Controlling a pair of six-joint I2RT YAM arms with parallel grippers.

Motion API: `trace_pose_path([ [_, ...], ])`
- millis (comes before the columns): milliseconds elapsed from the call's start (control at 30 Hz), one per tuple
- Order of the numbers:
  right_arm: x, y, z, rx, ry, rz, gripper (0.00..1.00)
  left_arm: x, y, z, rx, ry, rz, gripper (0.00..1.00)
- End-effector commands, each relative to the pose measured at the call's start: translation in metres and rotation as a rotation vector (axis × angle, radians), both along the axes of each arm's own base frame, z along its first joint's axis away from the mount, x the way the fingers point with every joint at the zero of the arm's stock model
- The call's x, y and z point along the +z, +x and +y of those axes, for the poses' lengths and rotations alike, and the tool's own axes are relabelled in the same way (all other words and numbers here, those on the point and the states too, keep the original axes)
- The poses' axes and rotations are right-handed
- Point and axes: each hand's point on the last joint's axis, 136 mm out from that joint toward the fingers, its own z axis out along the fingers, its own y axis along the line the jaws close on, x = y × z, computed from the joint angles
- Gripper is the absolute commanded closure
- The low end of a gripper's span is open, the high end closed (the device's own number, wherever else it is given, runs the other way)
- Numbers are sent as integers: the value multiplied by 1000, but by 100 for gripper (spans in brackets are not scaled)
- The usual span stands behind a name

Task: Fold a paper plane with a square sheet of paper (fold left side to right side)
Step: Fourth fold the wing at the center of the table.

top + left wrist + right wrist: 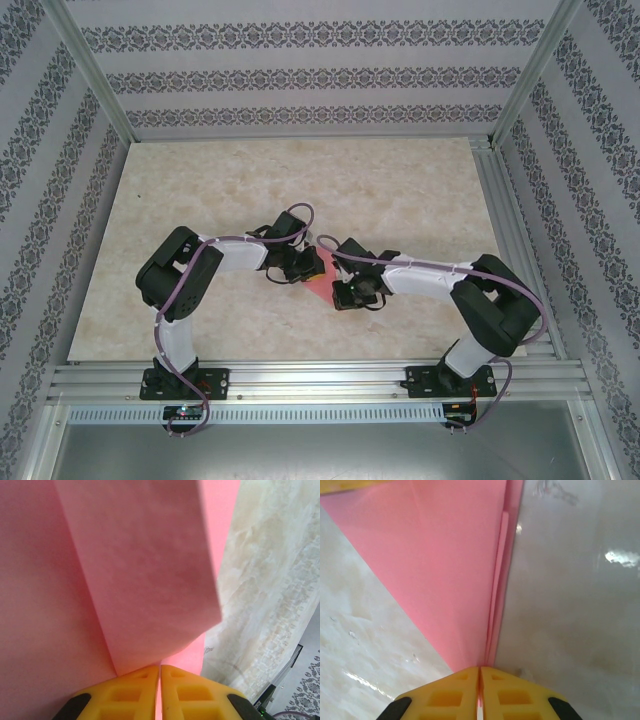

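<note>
Your left gripper [160, 669] is pinching the pink paper [140, 580], its yellow fingers [130, 690] pressing together on a raised flap where a crease is running down to them. Your right gripper [480, 670] is likewise clamping narrow on the same paper, at the tapering tip where several folded edges are coming together. In the top view the paper is sitting near the middle of the table [400, 190], between the two wrists. Both arms are reaching inward, their grippers standing close together over it.
</note>
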Motion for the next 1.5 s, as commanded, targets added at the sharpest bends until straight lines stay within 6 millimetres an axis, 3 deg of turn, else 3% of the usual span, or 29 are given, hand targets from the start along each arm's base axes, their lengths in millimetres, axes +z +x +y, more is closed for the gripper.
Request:
trace_pose_path([
  [0,-17,-42,-37,5,-156,136,90,-39,-11,26,25,145,59,87],
  [267,-10,-43,-40,-3,-151,116,89,-40,-12,26,25,145,60,87],
  [600,44,-2,12,-44,162,33,86,-37,-11,25,26,139,56,87],
  [800,36,26,31,-72,216,24,86,-36,-11,24,23,134,55,87],
  [1067,21,44,35,-84,215,28,86,-36,-11,23,21,134,54,87],
  [1200,24,57,36,-106,252,18,86,-36,-11,24,20,136,56,87],
  [1467,16,59,46,-102,284,51,86,-36,-11,24,20,141,58,87],
])
